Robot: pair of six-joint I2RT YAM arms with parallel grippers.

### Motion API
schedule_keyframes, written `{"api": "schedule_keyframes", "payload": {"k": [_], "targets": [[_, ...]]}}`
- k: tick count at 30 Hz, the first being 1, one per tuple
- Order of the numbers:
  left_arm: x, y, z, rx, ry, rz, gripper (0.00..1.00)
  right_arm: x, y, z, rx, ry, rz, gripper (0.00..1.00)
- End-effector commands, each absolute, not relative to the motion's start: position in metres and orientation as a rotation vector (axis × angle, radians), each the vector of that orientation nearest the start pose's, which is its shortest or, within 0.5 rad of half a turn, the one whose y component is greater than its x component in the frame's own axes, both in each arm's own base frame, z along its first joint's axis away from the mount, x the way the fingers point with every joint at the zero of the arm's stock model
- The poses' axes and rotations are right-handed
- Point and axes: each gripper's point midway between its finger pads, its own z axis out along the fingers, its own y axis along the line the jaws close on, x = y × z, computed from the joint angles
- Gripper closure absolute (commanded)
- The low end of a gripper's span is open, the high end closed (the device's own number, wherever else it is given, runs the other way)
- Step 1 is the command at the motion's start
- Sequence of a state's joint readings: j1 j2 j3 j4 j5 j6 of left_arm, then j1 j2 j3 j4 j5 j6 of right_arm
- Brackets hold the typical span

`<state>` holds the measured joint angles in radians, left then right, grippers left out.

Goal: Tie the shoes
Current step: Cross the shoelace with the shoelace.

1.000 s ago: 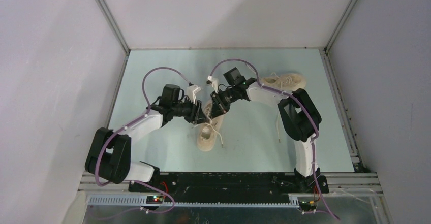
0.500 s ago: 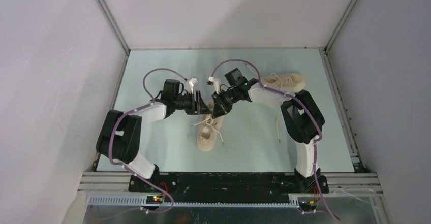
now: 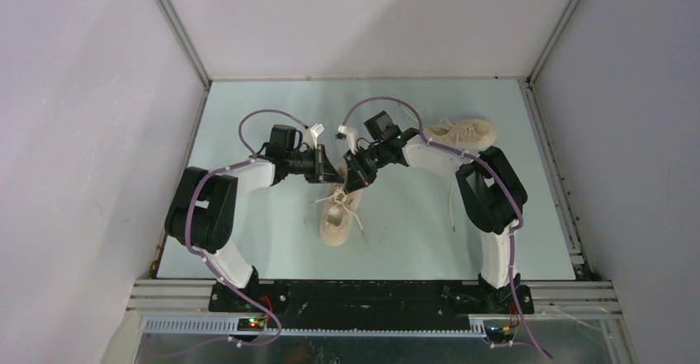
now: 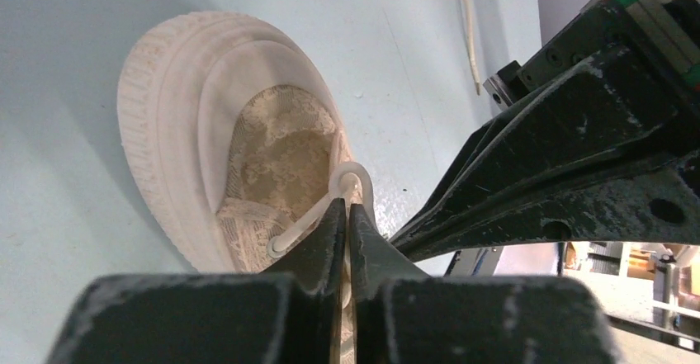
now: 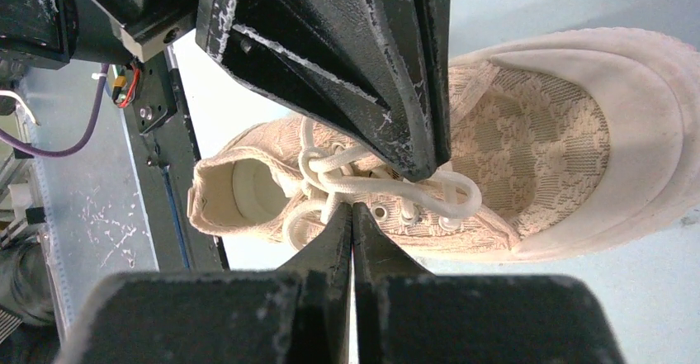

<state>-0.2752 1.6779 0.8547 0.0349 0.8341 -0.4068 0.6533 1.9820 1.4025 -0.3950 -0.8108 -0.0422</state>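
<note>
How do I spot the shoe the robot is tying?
Look at the pale blue table. The shoe lies in its middle, heel toward the arm bases. Only it has the left gripper and right gripper meeting over its laces; the other shoe lies far right.

Heel of near shoe (image 4: 206,116) hidden behind left fingers (image 4: 318,248), lace loop (image 4: 351,174) ends lost between them

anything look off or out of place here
One cream fabric sneaker sits apart at the far right, and a long off-white lace trails loose over the pale blue table toward the near edge.
</note>
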Motion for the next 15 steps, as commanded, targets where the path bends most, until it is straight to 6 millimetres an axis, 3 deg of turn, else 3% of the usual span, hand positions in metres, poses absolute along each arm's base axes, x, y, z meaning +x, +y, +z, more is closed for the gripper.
{"api": "schedule_keyframes", "payload": {"k": [1,5,10,15], "targets": [[0.308,-0.235,0.103,0.361,2.301,-1.338,0.98,0.273,0.365,0.103,-1.201,2.209,1.239,1.0],[0.31,-0.221,0.106,0.374,2.281,-1.258,1.0,0.277,0.355,0.104,-1.187,2.227,1.198,1.0],[0.302,-0.193,0.093,0.316,2.319,-1.126,1.0,0.282,0.338,0.101,-1.157,2.258,1.15,1.0],[0.29,-0.185,0.089,0.335,2.326,-1.074,1.0,0.281,0.33,0.097,-1.147,2.281,1.142,1.0]]}}
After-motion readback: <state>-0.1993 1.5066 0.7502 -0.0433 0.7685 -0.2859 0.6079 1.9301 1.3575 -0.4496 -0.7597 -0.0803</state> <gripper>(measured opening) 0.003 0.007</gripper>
